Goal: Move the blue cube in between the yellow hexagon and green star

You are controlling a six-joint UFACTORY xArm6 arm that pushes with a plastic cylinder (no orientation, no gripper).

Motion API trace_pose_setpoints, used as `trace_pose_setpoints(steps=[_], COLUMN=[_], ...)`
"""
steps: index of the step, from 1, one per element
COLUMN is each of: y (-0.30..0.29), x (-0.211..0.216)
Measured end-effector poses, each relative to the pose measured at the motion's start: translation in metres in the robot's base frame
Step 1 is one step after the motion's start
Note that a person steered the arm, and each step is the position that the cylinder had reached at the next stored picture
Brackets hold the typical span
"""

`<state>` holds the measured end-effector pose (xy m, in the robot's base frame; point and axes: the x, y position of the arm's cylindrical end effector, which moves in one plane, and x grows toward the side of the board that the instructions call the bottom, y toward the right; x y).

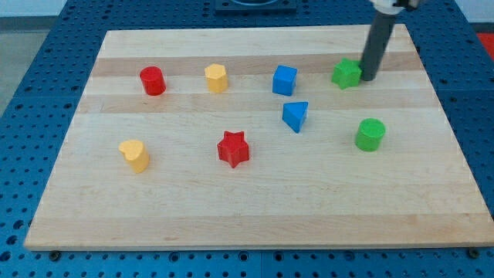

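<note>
At the view's top right, my tip (368,78) presses beside the green star (346,73); no jaws to report. Blue cube (284,79) already sits between star and yellow hexagon (216,78).

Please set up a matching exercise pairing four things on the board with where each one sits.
Things:
1. red cylinder
2. blue cube
3. green cylinder
4. my tip

Places:
A. between the yellow hexagon and the green star
B. right against the green star's right side
C. furthest to the view's left in the top row
D. view's right, below the green star

Pairs: 1-C, 2-A, 3-D, 4-B
</note>
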<state>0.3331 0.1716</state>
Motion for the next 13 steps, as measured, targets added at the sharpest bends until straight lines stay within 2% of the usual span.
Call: trace_pose_setpoints(steps=[5,7,10,12,13], y=[-0.091,-0.148,-0.139,-0.177,-0.165], x=[0.007,0.021,0.03,0.039,0.037])
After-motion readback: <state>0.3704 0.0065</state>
